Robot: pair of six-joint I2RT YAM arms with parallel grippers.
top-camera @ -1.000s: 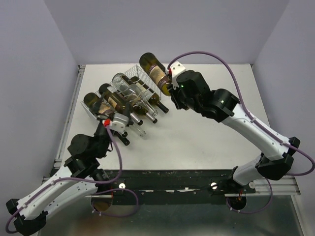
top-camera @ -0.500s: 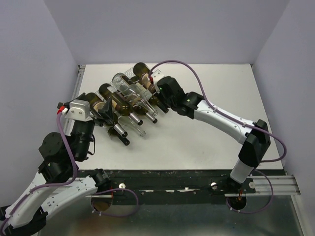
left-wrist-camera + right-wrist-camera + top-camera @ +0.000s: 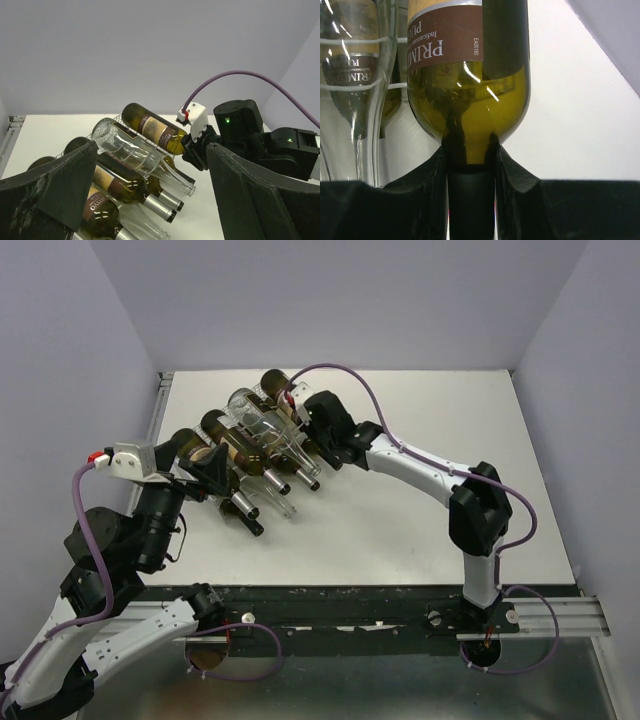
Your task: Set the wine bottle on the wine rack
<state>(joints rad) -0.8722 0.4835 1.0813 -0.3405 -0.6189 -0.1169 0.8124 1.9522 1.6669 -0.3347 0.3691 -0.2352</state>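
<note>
right fingers (image 3: 422, 190) pinching wine bottle (image 3: 470, 95) neck — seat it flat in wine rack (image 3: 120, 120) groove before release; left fingers (image 3: 60, 190) spread, empty

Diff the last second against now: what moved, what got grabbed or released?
The right gripper, clamped on the wine bottle by its neck throughout, carried it from raised beyond the wine rack down and left to the rack's far end, beside the clear bottle. The left gripper, open, backed off the bottle necks and shifted left. Nothing was grabbed or released. The rack and other bottles are unchanged.
</note>
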